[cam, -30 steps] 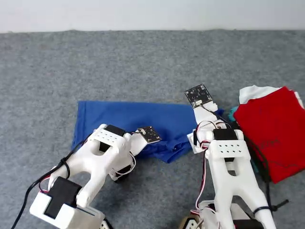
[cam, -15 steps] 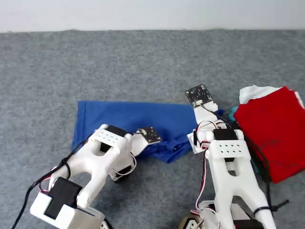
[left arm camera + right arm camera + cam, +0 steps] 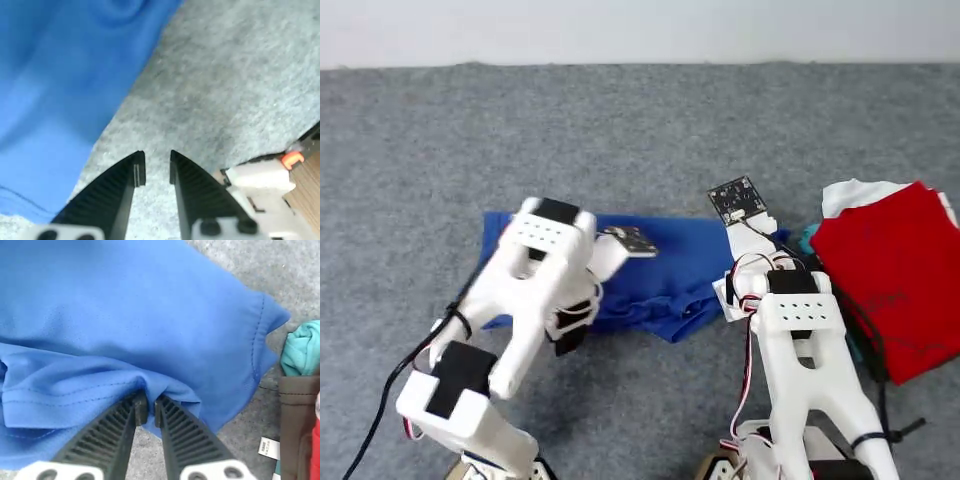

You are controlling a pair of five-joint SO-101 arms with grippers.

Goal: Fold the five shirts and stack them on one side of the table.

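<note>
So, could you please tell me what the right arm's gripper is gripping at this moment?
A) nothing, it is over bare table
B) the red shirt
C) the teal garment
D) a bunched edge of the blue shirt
D: in the right wrist view the right gripper is pinched on a fold at the edge of the blue shirt, while the red shirt lies apart on the pile to the side.
</note>
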